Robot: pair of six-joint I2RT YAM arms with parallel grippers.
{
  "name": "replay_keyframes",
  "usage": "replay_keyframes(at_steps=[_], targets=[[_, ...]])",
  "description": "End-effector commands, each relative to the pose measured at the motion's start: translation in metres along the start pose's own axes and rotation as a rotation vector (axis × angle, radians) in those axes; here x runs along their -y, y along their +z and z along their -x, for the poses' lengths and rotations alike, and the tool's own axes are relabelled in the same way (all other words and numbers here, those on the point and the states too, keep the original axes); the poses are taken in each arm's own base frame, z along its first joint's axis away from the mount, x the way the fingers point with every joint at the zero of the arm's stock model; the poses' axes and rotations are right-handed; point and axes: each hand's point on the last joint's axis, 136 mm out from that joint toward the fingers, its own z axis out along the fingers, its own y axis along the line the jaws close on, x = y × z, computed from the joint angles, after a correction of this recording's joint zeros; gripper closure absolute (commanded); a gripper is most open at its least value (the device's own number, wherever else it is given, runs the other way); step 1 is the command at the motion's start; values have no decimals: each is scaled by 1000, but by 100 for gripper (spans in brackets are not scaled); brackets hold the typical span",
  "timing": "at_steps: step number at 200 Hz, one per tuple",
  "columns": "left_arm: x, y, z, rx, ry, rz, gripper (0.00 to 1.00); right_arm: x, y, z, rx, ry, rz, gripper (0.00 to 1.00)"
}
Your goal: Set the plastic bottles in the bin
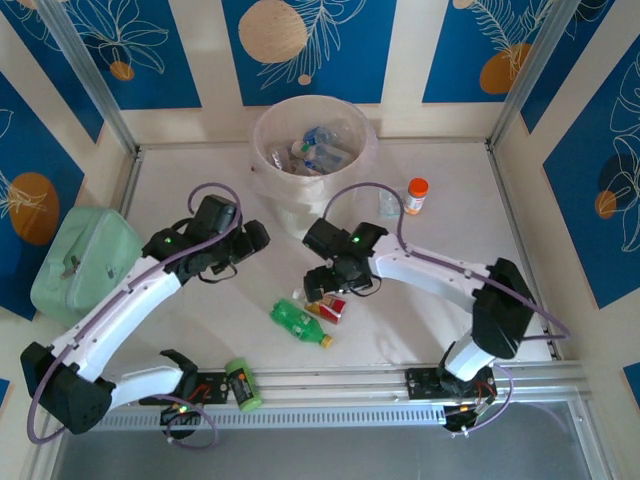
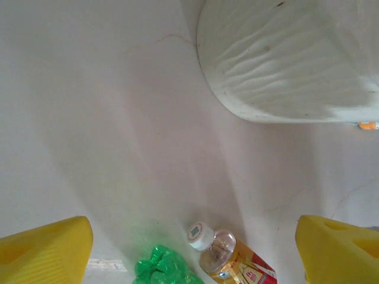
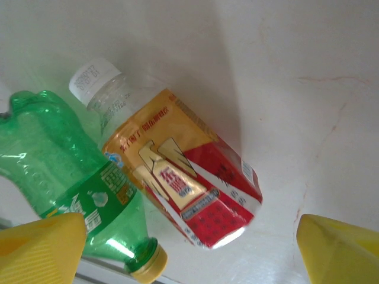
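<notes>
Two plastic bottles lie on the table in front of the white ribbed bin: a red-and-gold-labelled one and a green one touching its side. Several more bottles lie inside the bin. My right gripper hangs open just above the red-labelled bottle, yellow fingers wide on either side and clear of it. My left gripper is open and empty, between the bin wall and the two bottles.
A small orange-capped bottle stands right of the bin beside a small clear object. A pale green boxy container sits at the left edge. A short green-and-black cylinder lies by the front rail.
</notes>
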Motion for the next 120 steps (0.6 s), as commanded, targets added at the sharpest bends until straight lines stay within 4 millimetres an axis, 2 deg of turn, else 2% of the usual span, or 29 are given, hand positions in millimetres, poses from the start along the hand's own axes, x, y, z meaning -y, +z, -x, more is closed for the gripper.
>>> replay_keyframes(at_steps=[1, 37, 81, 120], targets=[[-8, -5, 5, 18, 34, 27, 12, -2, 7, -1, -38, -67, -57, 8], [-17, -1, 2, 8, 11, 35, 12, -7, 23, 1, -81, -107, -74, 8], [-26, 5, -5, -11, -11, 47, 13, -5, 42, -6, -157, -154, -128, 7], [-26, 7, -5, -15, -23, 42, 13, 3, 54, -6, -200, -130, -168, 10]])
